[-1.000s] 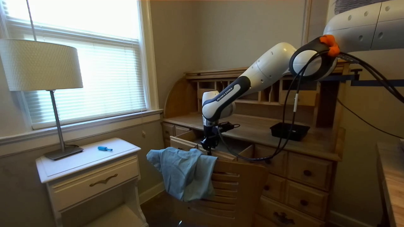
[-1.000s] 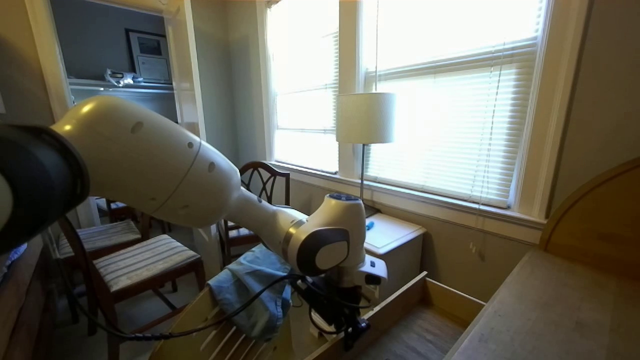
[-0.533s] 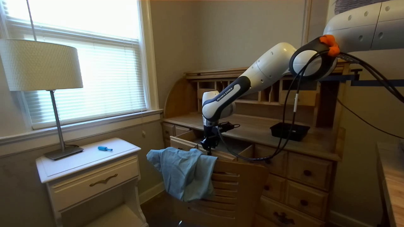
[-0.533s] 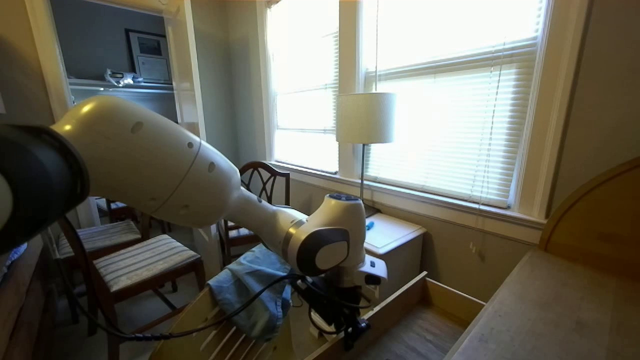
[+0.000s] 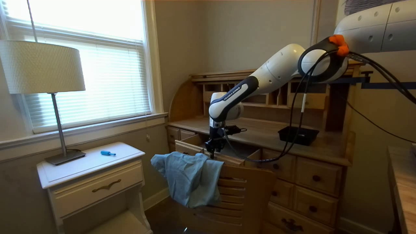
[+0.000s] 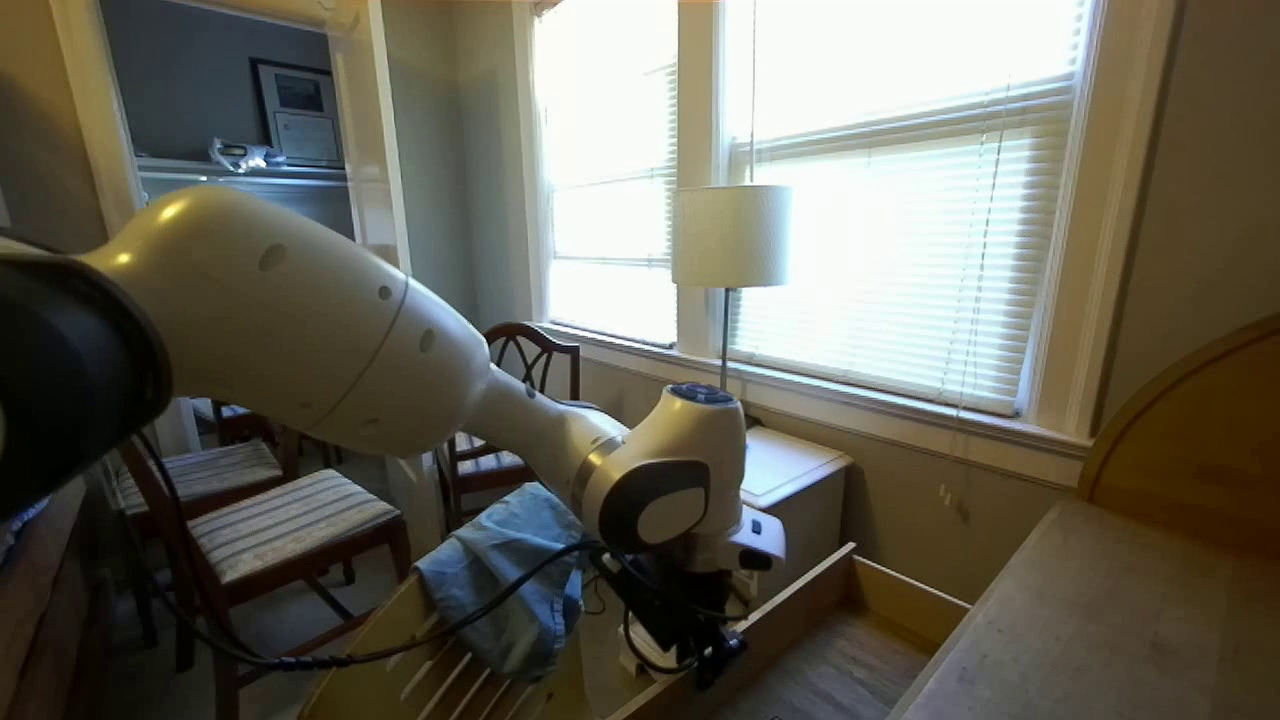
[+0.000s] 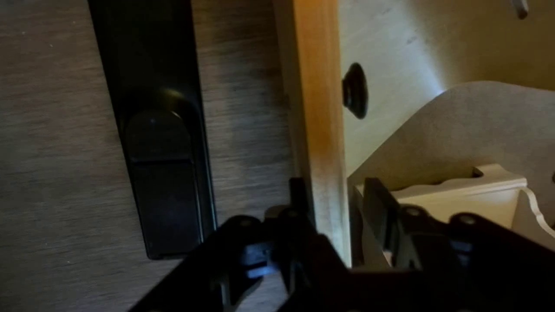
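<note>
Had the gripper (image 7: 336,193) parted astride the front board (image 7: 321,121) of a pulled-out drawer (image 6: 860,650) in the desk (image 6: 1130,610), with one finger (image 7: 379,206) outside, one inside and a gap on the outer side. Saw a black object (image 7: 164,203) lying on the drawer's floor and a blue cloth (image 5: 191,178) draped over a chair (image 5: 256,188) nearby.

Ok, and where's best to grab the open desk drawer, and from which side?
Probably along the top edge of its front panel, coming down from above. That board stands upright and narrow, and in the wrist view the open jaws show on either side of it, one on the side with the knob.
</note>
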Robot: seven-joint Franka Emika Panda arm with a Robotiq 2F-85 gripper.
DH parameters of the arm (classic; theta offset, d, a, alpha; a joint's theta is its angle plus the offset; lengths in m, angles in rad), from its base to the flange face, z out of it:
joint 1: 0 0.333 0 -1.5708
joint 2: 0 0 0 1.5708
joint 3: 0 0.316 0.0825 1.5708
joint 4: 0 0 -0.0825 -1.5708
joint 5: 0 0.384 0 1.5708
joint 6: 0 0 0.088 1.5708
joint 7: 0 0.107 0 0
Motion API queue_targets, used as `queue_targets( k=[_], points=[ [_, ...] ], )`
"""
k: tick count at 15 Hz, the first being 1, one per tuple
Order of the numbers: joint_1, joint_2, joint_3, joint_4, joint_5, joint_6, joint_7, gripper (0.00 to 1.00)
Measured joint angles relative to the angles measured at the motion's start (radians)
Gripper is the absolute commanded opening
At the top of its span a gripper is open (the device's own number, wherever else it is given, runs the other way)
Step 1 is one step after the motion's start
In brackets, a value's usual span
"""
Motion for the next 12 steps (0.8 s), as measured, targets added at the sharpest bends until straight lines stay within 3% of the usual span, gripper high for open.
queue_targets(
  k=[3, 4, 5, 7, 9, 12],
  points=[
    [-0.027, -0.004, 0.067, 0.027, 0.007, 0.051, -0.063, 0.93],
    [-0.028, -0.006, 0.078, 0.038, 0.007, 0.054, -0.093, 0.98],
    [-0.025, -0.007, 0.093, 0.053, 0.007, 0.059, -0.13, 0.97],
    [-0.008, -0.015, 0.125, 0.089, 0.007, 0.06, -0.185, 0.67],
    [0.013, -0.02, 0.151, 0.12, 0.007, 0.059, -0.223, 0.6],
    [0.027, -0.017, 0.186, 0.148, 0.01, 0.048, -0.265, 0.36]
  ],
)
